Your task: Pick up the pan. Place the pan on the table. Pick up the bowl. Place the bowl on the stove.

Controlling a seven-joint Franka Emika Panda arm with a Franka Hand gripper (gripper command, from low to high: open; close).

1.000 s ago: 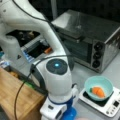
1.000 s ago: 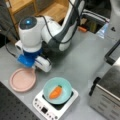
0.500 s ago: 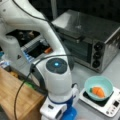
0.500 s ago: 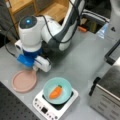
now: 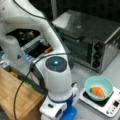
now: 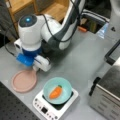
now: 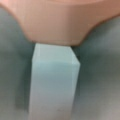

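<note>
Start with the pan [image 6: 24,80]: in a front view it lies flat on the grey table [image 6: 75,62], toward that view's left, just beside the stove [image 6: 56,103] but apart from it. Your wrist view looks straight down on it, with the pinkish rim [image 7: 58,22] across the top and a white gripper finger [image 7: 53,82] running up the middle over the grey surface.

The bowl [image 6: 57,90] sits on the stove's black cooking surface in both front views (the orange carrot piece [image 6: 55,92] lies inside it), and it covers most of the burner. You can see it again from the opposite side as the bowl [image 5: 98,88] on the stove [image 5: 106,101] at that view's lower right.

The gripper [image 6: 37,67] hangs low over the pan's handle end, at the edge of the pan nearest the arm. Its fingertips are hidden by the white hand body, and only one finger shows in the wrist view, so you cannot tell how wide it stands or whether it has hold of the handle.

Farther out, the silver toaster oven [image 5: 92,40] stands behind the stove, and a light wooden board [image 5: 17,97] lies at a front view's lower left.
</note>
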